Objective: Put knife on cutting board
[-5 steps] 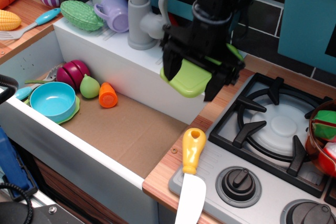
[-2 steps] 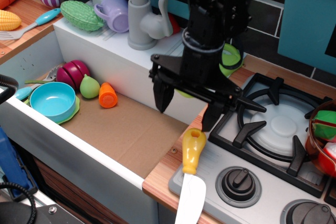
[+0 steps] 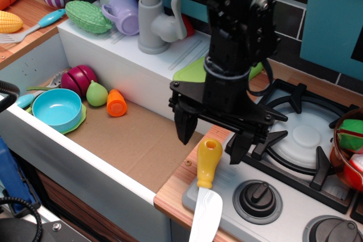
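The knife lies on the front edge of the counter and stove, yellow-orange handle pointing away, white blade running off the bottom of the view. My gripper hangs open and empty just above the handle's far end, one finger on each side. The light-green cutting board lies on the counter behind the arm; only parts of it show past the arm.
A sink to the left holds a blue bowl, a carrot piece, a pear and a purple vegetable. A grey tap stands behind it. The stove burner is at right.
My gripper has come down and forward from over the cutting board to just above the knife's handle, staying open. The knife has not moved.
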You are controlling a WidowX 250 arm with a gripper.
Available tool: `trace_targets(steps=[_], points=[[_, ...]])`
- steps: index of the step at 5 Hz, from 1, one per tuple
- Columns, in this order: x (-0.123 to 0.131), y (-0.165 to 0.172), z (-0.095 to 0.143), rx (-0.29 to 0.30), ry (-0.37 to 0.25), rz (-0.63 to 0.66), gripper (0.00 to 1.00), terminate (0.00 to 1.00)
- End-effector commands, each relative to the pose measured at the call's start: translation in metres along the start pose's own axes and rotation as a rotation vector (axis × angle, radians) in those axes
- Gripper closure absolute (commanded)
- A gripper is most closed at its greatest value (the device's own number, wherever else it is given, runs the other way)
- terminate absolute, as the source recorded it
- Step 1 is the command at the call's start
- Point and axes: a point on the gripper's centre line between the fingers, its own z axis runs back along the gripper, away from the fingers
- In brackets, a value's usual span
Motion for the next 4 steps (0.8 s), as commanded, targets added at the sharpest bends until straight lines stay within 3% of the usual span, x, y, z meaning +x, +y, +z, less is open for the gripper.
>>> trace_targets(steps=[1,4], points=[[0.003,-0.001,0.006,-0.034,-0.048,-0.007,0.0,0.0],[-0.011,0.007,-0.015,-0.051,-0.067,0.009,0.0,0.0]])
